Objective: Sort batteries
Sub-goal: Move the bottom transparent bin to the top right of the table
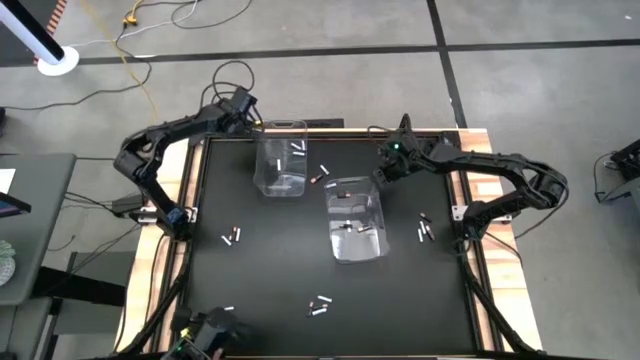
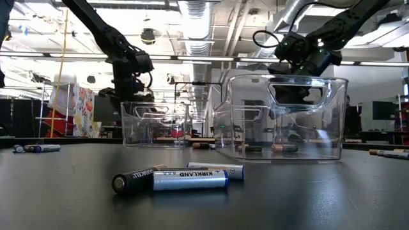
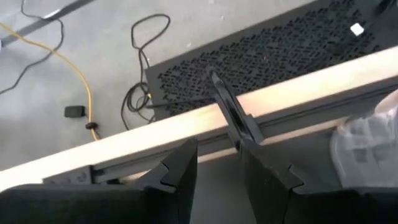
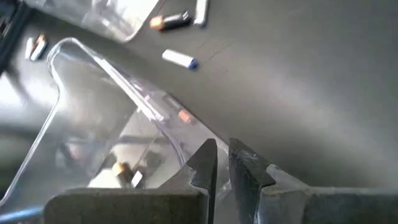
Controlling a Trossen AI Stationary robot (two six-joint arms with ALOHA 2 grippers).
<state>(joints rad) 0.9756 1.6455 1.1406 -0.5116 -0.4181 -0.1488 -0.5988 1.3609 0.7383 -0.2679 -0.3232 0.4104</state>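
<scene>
Presently: right pincer (image 4: 222, 163), nearly closed and empty, above far rim of nearer clear bin (image 1: 357, 232). Left pincer (image 3: 217, 163), slightly parted and empty, over tabletop's (image 1: 270, 290) far edge beside second bin (image 1: 281, 160). Batteries (image 2: 172, 178) scattered on tabletop, some in bins.

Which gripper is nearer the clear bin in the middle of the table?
Right. The right gripper hangs at the far right corner of the middle bin. The left gripper is off by the table's far edge, beside the other bin.
</scene>
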